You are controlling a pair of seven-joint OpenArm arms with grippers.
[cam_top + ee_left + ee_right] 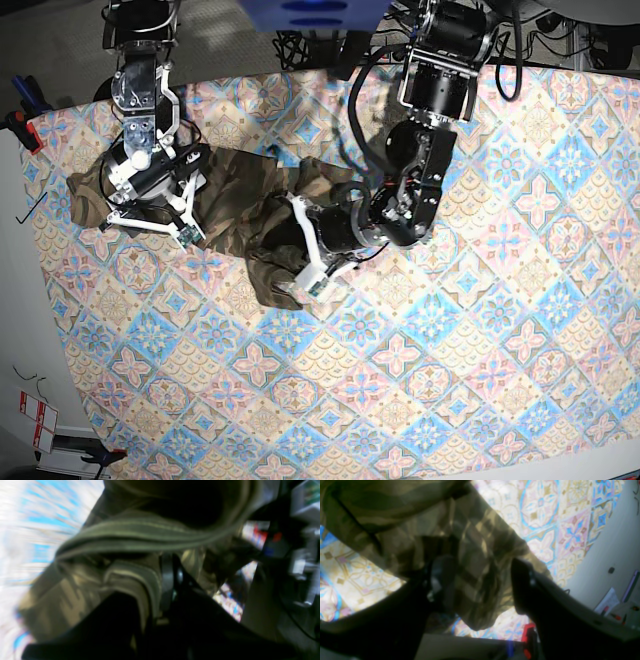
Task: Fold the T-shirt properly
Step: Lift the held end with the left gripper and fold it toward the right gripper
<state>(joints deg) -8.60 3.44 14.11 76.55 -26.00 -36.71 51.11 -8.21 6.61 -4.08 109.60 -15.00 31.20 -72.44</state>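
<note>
Probably a lab: cables point(560, 30) (floor clutter) around patterned tablecloth point(480, 330).

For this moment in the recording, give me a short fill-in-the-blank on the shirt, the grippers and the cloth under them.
1. The left gripper is ____ on a bunched hem of the camouflage T-shirt.
2. In the right wrist view, the right gripper has its jaws ____, with shirt fabric lying on the table beneath them.
3. The shirt lies on a patterned ____ of pastel tiles.
4. Seen from the base camera, the shirt is ____ rather than spread flat.

Missing words: shut; open; tablecloth; crumpled
</note>
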